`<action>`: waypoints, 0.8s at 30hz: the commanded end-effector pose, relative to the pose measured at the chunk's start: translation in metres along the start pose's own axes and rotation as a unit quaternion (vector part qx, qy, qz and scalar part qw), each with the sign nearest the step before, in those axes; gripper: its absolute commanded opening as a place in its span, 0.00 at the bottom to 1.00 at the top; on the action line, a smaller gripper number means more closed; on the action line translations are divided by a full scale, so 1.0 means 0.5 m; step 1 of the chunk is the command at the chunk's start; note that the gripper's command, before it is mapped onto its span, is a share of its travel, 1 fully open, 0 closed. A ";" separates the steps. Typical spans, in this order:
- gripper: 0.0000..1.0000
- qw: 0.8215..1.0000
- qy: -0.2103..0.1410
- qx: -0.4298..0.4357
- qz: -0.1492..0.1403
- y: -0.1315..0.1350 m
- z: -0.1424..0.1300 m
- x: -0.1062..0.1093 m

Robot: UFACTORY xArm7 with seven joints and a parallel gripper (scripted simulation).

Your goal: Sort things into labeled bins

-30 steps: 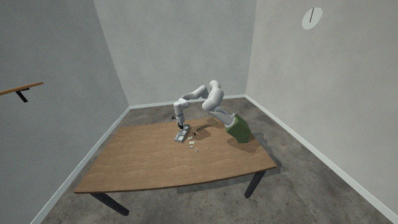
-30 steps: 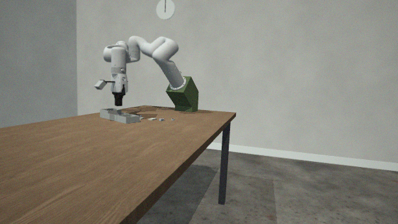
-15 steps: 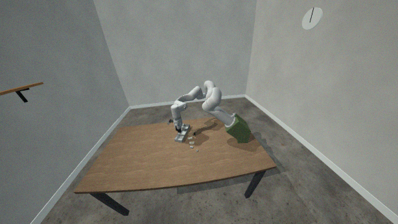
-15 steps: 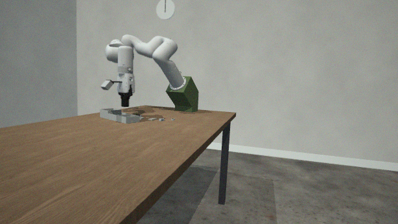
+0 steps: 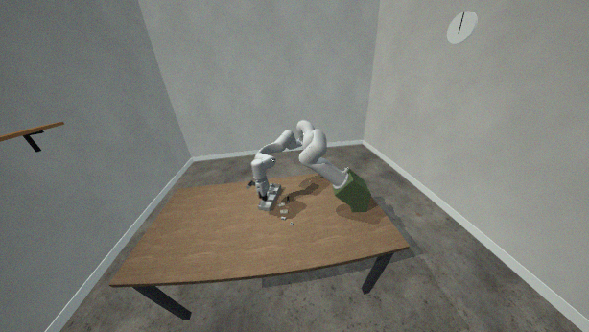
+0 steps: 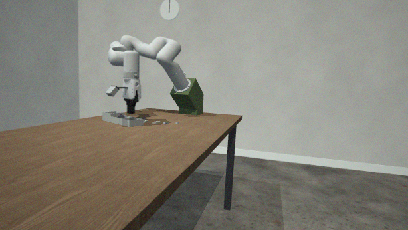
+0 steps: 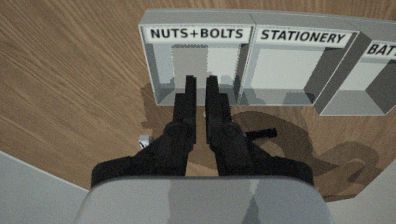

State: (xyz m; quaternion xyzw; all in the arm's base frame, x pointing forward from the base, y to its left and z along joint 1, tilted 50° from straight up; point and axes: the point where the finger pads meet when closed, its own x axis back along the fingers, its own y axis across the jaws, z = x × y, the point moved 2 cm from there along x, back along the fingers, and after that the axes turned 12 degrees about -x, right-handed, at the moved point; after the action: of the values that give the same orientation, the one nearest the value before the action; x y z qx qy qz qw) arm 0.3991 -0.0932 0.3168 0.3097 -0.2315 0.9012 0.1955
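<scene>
Three grey bins stand joined in a row [image 5: 273,194] [image 6: 123,121]. In the wrist view their labels read NUTS+BOLTS [image 7: 197,34], STATIONERY [image 7: 302,36] and a cut-off BAT... [image 7: 380,49]. My gripper [image 7: 201,90] [image 5: 262,196] [image 6: 131,111] points straight down over the front edge of the NUTS+BOLTS bin. Its fingers are shut with a narrow gap that looks empty. Both fully visible bins look empty. A small white thing [image 7: 145,141] lies on the table left of the fingers. A dark thin thing [image 7: 260,133] [image 5: 288,198] lies to their right.
Several small pale things [image 5: 283,210] [image 5: 292,223] [image 6: 156,122] [image 6: 177,122] lie on the wooden table [image 5: 216,249] [image 6: 83,159] beside the bins. The arm's green base block [image 5: 355,192] [image 6: 189,98] stands at the table's far edge.
</scene>
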 end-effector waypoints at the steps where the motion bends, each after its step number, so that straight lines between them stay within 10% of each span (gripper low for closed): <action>1: 0.07 1.000 0.002 0.000 0.001 -0.002 0.002 -0.019; 24: 0.07 1.000 0.001 0.001 0.001 -0.002 0.002 -0.085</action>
State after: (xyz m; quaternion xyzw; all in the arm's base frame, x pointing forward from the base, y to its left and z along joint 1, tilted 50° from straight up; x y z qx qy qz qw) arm 0.4310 -0.1019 0.2893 0.3093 -0.2313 0.9015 0.1952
